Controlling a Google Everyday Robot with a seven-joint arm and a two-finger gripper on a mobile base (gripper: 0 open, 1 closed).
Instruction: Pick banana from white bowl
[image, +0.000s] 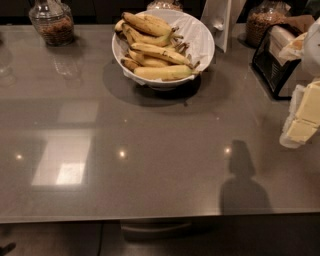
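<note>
The white bowl (204, 37), with a crinkled white paper liner, stands at the back middle of the grey table. It holds several yellow bananas (156, 51) with brown spots, piled on one another with their stems pointing right. My gripper (300, 127), pale yellow and white, enters at the right edge of the view. It hangs over the table, well to the right of the bowl and nearer to me, touching nothing.
A glass jar (51, 22) stands at the back left and another (265, 21) at the back right. A black wire holder (272, 62) with packets sits right of the bowl. A white upright card (220, 22) stands behind the bowl. The table's front edge (150, 218) runs along the bottom.
</note>
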